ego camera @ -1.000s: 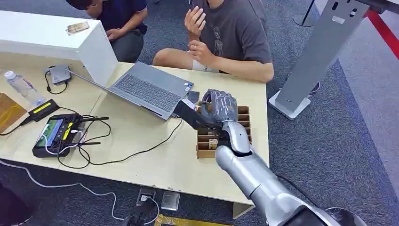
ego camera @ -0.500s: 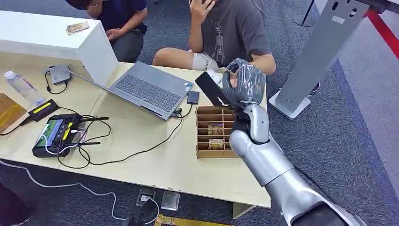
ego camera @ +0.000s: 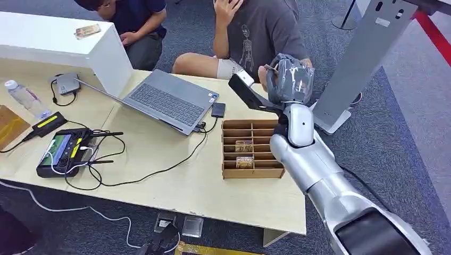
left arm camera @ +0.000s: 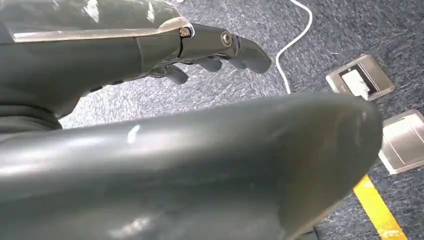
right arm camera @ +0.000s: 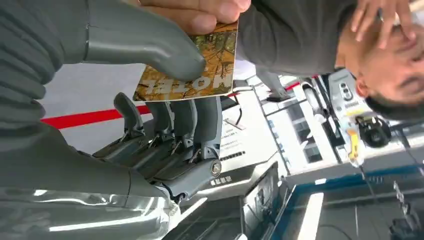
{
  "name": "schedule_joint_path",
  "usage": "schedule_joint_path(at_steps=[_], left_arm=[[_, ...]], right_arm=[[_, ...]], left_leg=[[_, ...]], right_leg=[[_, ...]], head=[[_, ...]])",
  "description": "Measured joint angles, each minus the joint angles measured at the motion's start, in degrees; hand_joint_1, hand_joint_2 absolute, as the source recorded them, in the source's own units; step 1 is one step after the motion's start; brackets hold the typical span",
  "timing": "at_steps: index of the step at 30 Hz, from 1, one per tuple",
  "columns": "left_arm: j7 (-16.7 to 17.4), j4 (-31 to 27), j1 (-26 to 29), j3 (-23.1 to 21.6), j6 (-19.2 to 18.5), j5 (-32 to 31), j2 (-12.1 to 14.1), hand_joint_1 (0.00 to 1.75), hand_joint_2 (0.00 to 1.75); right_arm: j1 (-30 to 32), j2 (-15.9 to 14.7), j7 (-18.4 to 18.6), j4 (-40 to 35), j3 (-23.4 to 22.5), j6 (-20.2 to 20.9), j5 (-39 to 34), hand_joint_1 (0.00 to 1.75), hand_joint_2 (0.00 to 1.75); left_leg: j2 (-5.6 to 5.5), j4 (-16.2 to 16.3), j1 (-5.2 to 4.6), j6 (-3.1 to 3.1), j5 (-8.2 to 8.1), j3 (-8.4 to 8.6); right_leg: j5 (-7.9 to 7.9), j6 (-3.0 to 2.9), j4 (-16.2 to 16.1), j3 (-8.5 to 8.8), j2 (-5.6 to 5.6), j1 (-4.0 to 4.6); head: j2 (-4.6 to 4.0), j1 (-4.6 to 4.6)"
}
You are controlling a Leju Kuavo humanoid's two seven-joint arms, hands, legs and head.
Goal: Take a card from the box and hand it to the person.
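The box point(ego camera: 252, 149) sits on the table point(ego camera: 175, 186), right of the laptop point(ego camera: 167, 101), before the person point(ego camera: 266, 32).

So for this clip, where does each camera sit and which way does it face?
Head view: high on the body, looking down at the pale wooden table; the silver right arm and right hand show.
Left wrist view: behind the left hand, facing grey carpet.
Right wrist view: behind the right hand, facing the printed card and a person's fingers.
Head and right wrist share the right hand.
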Motion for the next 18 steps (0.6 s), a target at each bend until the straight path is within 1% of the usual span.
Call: schedule_joint_path(at_steps=[1, 2, 3, 8, 13, 15, 18], left_arm=[[0.0, 0.0, 0.0, 0.0, 0.0, 0.0, 0.0, 0.0, 0.0], [0.0, 0.0, 0.0, 0.0, 0.1, 0.0, 0.0, 0.0, 0.0], [-0.1, 0.0, 0.0, 0.0, 0.2, 0.0, 0.0, 0.0, 0.0], [-0.2, 0.0, 0.0, 0.1, 0.3, 0.2, 0.0, 0.0, 0.0], [-0.5, 0.1, 0.2, 0.2, 0.3, 0.4, 0.0, 0.0, 0.0], [-0.6, 0.1, 0.2, 0.2, 0.4, 0.5, 0.0, 0.0, 0.0], [-0.7, 0.1, 0.4, 0.3, 0.5, 0.7, 0.0, 0.0, 0.0]], right_arm=[[0.0, 0.2, 0.0, 0.6, 0.0, 0.3, 0.0, 1.31, 1.75], [0.0, 0.2, -0.1, 1.2, 0.1, 0.8, 0.1, 0.16, 1.75], [0.0, 0.3, -0.1, 1.7, 0.1, 1.1, 0.2, 0.0, 1.75], [0.1, 1.1, -1.7, 3.8, 0.3, 3.3, -1.6, 0.0, 1.75], [0.2, 1.9, -4.3, 5.1, 0.3, 3.2, -5.3, 0.0, 1.75], [0.4, 2.2, -6.3, 5.3, 0.0, 3.0, -8.4, 0.0, 1.75], [0.9, 2.6, -8.4, 5.5, -0.2, 2.5, -11.4, 0.0, 1.75]], left_leg=[[0.0, 0.0, 0.0, 0.0, 0.0, 0.0], [0.0, 0.0, 0.0, 0.0, 0.0, 0.0], [0.0, 0.0, 0.0, 0.0, 0.0, 0.0], [0.0, 0.0, 0.0, 0.0, 0.0, -0.02], [0.0, 0.0, 0.0, 0.0, 0.0, -0.03], [0.0, 0.0, 0.0, 0.0, 0.0, -0.03], [0.01, 0.0, 0.0, 0.0, 0.0, -0.03]], right_leg=[[0.0, 0.0, 0.0, 0.0, 0.0, 0.0], [0.0, 0.0, 0.0, 0.0, 0.0, 0.0], [0.0, 0.0, 0.0, 0.0, 0.0, 0.0], [0.0, 0.0, 0.0, -0.03, 0.0, 0.0], [0.0, 0.0, 0.0, -0.04, 0.0, 0.0], [0.0, 0.0, 0.0, -0.04, 0.0, 0.0], [0.0, 0.0, 0.0, -0.04, 0.01, 0.0]], head=[[0.0, 0.02], [0.0, 0.02], [0.0, 0.04], [0.0, 0.0], [0.0, 0.0], [0.0, -0.02], [0.0, 0.0]])
